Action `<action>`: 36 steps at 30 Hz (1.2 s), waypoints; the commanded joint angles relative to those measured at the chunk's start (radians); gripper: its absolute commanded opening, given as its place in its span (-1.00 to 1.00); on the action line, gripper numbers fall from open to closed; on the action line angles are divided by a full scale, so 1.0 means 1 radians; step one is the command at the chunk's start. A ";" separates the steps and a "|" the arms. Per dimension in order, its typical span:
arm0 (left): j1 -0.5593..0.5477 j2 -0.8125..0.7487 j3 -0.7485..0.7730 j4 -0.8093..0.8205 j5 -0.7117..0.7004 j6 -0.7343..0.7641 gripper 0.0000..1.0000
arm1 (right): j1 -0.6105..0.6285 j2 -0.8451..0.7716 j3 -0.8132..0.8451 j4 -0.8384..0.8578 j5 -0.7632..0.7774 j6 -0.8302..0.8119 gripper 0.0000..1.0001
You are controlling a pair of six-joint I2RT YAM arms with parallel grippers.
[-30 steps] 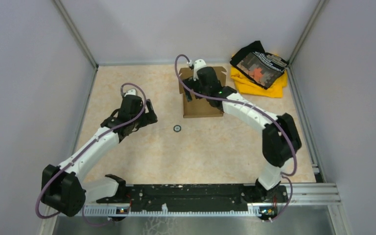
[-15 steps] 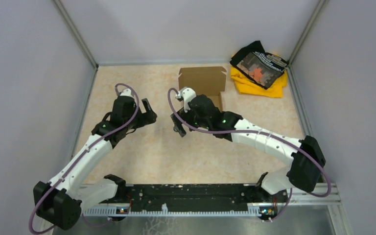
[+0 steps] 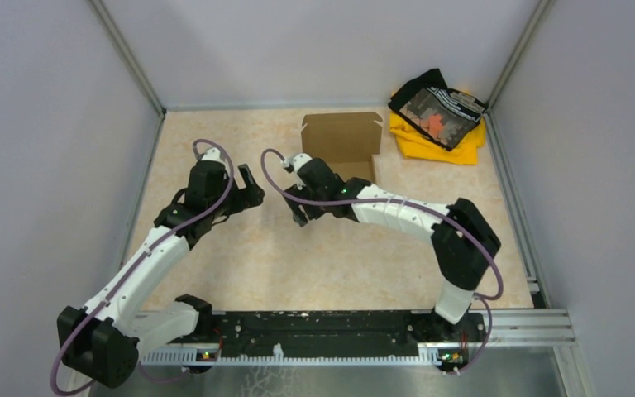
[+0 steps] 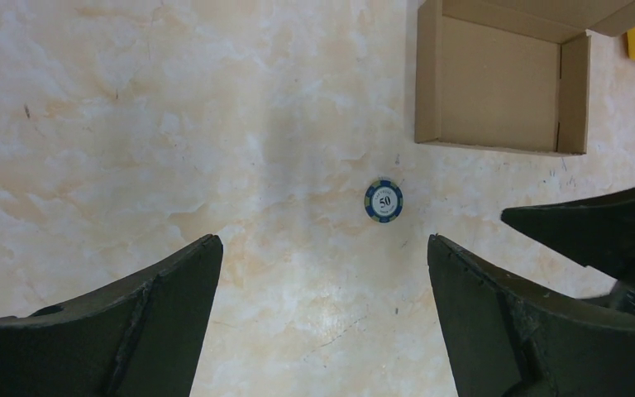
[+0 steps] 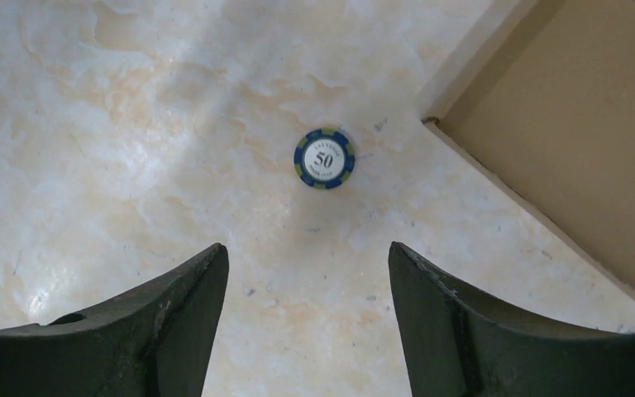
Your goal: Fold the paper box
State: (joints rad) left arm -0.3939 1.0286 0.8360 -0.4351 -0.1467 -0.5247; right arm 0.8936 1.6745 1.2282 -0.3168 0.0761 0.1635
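A: Where did the paper box (image 3: 341, 142) sit?

B: At the far middle of the table (image 3: 339, 265), near the back wall. It lay open side up with its side walls raised and its lid flap not folded over. Neither arm touched it.

A: What was nearest to it?

B: The right gripper (image 3: 302, 213), just off the box's near left corner. It pointed down at the tabletop with its fingers (image 5: 174, 322) spread and nothing between them. A blue and white poker chip marked 50 (image 5: 324, 158) lay flat on the table just ahead of the fingertips and close beside the box corner.

A: And the left gripper?

B: The left gripper (image 3: 244, 186) was further left, well apart from the box. Its fingers (image 4: 157, 314) were spread wide and empty. Its wrist camera caught the chip, the box beyond it, and the right gripper at the frame's right edge.

A: Anything else?

B: A yellow and black cloth pile (image 3: 438, 116) in the far right corner, just beside the box but clear of it.
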 commanded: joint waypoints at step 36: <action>0.228 -0.241 -0.064 -0.004 0.004 -0.074 0.98 | -0.018 0.435 0.332 -0.097 -0.025 -0.060 0.11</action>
State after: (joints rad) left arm -0.1745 0.7967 0.7734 -0.4362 -0.1616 -0.5945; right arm 0.8730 2.0953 1.5192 -0.4026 0.0235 0.1131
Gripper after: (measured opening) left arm 0.988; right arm 0.562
